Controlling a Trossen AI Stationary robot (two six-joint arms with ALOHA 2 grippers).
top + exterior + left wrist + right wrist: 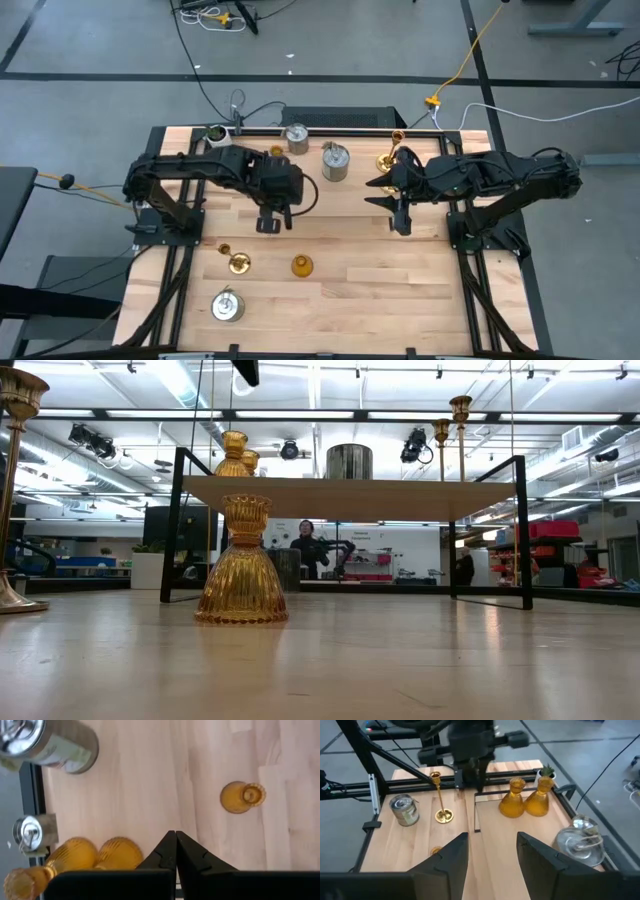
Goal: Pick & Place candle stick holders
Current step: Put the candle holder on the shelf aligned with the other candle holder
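Overhead view: from my remote station I see both arms poised over the middle of the wooden table (340,285), nothing in either grip. My left gripper (272,224) hangs with its fingers (175,851) pressed together, shut on nothing. My right gripper (401,222) sits across from it, fingers (451,856) parted with bare tabletop between them, holding nothing.

Candle stick holders are spread over two areas. Along the far edge stand a silver can-shaped holder (335,161), a second silver holder (296,137) beside it, and a tall gold brass holder (390,155) close to the right arm. A small whitish cup (215,133) sits at the far left corner. On the near side lie a gold brass holder (236,262), a lone amber holder (301,265) and another silver holder (227,305).

At table height, the amber holder (243,565) stands upright in front of the wooden rack (350,496), whose shelf carries two more amber holders (236,452), a silver can (349,461) and slim brass sticks (459,430). A person (310,548) shows in the room beyond.
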